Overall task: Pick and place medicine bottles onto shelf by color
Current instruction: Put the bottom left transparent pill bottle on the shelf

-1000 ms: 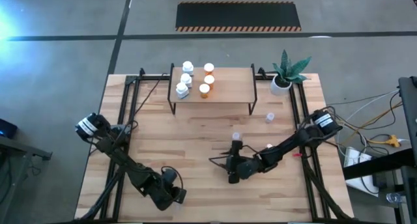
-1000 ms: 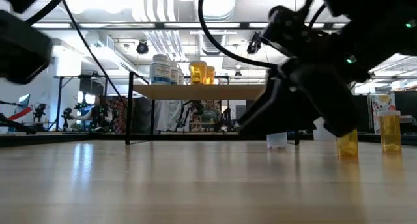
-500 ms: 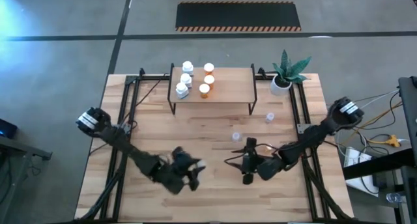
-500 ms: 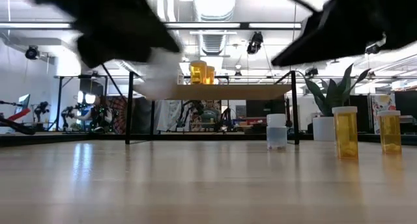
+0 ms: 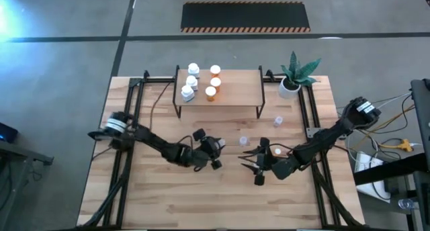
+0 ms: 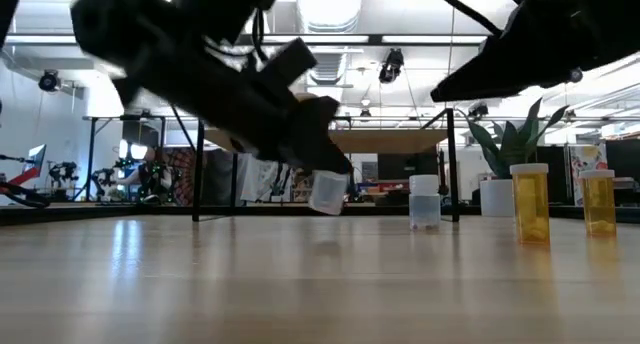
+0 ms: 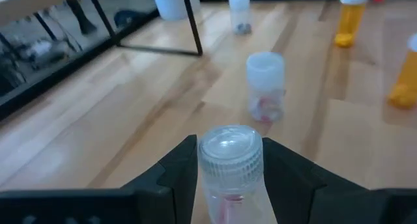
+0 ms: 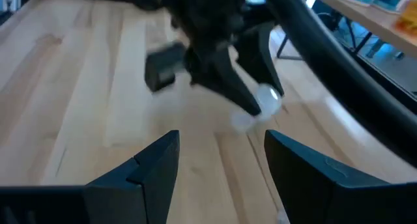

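The left gripper (image 5: 213, 150), over the middle of the tabletop (image 5: 154, 197), has its jaws clenched on a small clear bottle (image 7: 229, 168) (white cap outward), held off the wood. The right gripper (image 5: 259, 165) hovers just to its right with jaws released, holding nothing. Three white bottles (image 5: 191, 81) and three orange bottles (image 5: 214, 82) stand at the left end of the shelf (image 5: 238, 90). Two more clear bottles (image 5: 277, 121) stand on the tabletop near the shelf.
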Controlling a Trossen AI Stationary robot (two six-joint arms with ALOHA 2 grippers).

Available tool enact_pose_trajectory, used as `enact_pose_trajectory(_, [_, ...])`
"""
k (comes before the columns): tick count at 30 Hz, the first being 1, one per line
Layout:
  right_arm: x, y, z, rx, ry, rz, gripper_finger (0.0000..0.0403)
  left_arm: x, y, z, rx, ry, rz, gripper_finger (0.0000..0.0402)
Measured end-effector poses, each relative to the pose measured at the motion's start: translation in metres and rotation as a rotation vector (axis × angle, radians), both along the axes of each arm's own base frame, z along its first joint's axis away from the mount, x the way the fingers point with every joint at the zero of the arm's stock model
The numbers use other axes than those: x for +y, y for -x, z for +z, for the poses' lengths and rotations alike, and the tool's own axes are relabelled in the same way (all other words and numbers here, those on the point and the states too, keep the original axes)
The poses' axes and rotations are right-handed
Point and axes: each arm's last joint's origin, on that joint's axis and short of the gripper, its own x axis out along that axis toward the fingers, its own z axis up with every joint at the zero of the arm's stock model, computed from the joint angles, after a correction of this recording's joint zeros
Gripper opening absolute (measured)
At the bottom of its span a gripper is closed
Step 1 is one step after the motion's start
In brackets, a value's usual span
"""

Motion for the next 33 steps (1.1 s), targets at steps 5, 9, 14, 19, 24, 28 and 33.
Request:
enact_pose_trajectory(5, [-0.003,-0.003,0.001,-0.032,-0.007,-0.026,0.0215,0.002,-0.009,-0.015,-0.078,-0.052,-0.018,0.0132])
enact_pose_trajectory(9, [-0.003,-0.003,0.001,-0.03,-0.003,-0.025,0.0215,0.001,-0.013,-0.02,-0.08,-0.043,-0.059,0.0136])
enact_pose_trajectory(14, [-0.002,-0.003,0.001,-0.03,0.006,-0.021,0.0215,0.0,-0.013,-0.024,-0.063,-0.017,-0.134,0.0188])
enact_pose_trajectory(19, [-0.003,-0.003,0.0,-0.02,0.008,-0.022,0.0215,-0.001,-0.013,-0.024,-0.048,-0.004,-0.19,0.0266])
enact_pose_trajectory(24, [-0.004,-0.004,0.0,-0.022,-0.016,-0.034,0.0215,-0.006,-0.006,-0.006,0.017,0.01,-0.248,0.0318])
enact_pose_trajectory(28, [-0.013,-0.013,0.003,-0.012,-0.096,-0.008,0.0215,-0.011,0.012,0.019,0.11,0.026,-0.227,0.0328])
enact_pose_trajectory(33, [-0.029,-0.034,0.018,0.033,-0.173,0.06,0.0215,-0.014,0.048,0.04,0.208,0.097,-0.063,0.0329])
